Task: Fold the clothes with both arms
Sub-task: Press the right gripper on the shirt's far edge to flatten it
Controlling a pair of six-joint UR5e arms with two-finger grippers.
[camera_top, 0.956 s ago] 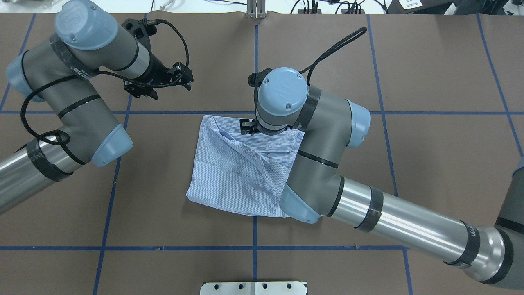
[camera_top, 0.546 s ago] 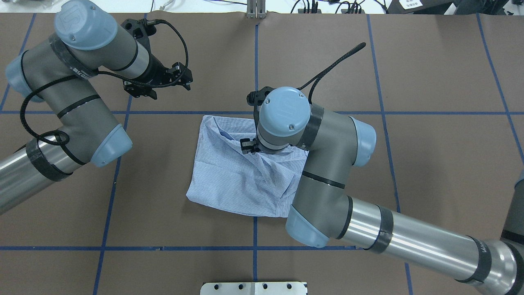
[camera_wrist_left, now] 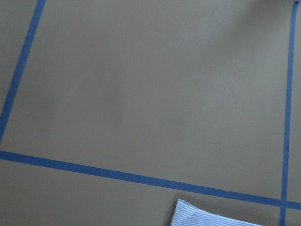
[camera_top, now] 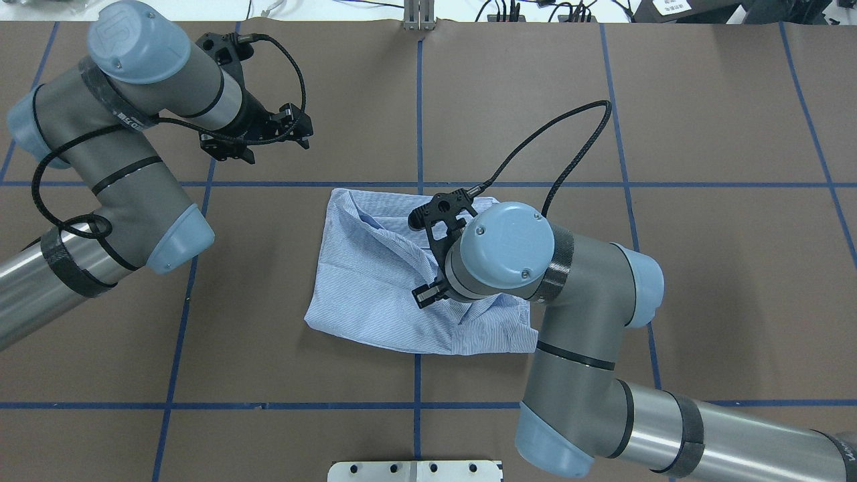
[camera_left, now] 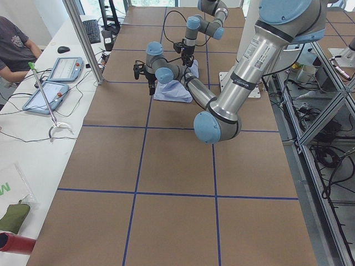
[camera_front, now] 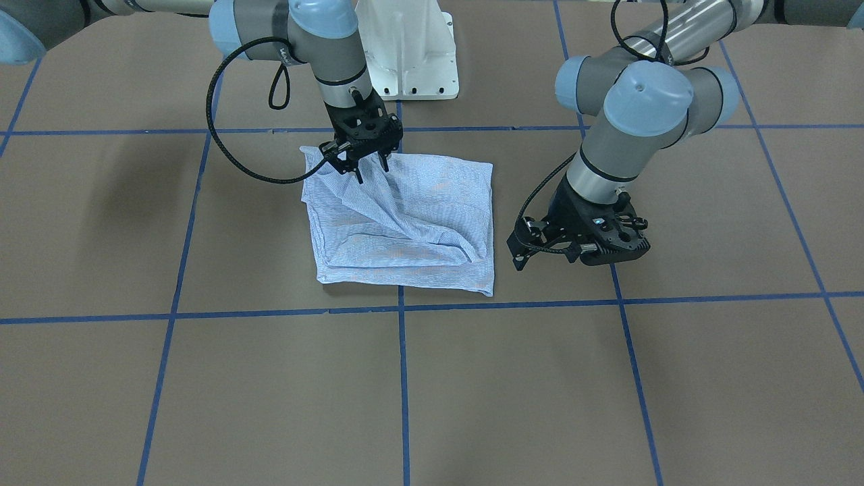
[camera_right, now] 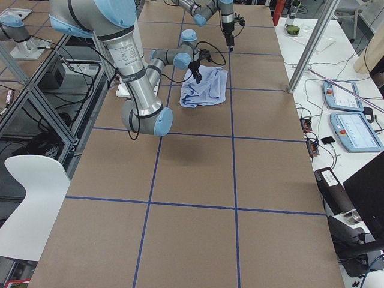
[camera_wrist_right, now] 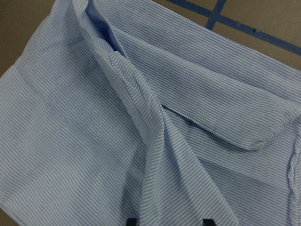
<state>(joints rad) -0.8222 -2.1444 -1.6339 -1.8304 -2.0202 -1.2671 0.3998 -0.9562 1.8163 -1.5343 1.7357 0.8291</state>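
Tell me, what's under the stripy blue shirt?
The light blue-and-white striped shirt lies folded on the brown paper-covered table, where blue tape lines cross. The cloth hides a stretch of one tape line, and whether anything else sits beneath.

— Where is there room to pass?
— Bare brown table [camera_front: 405, 391] on the operators' side.
— What's in the way?
— The shirt [camera_front: 405, 223] mid-table, the right gripper [camera_front: 361, 162] above it, and the left gripper [camera_front: 584, 243] just beside its edge.

right gripper [camera_front: 370, 165]: part open above striped shirt [camera_front: 405, 226] | left gripper [camera_front: 580, 246]: just beside shirt, fingers apart | brown table [camera_front: 202, 391]: blue tape grid
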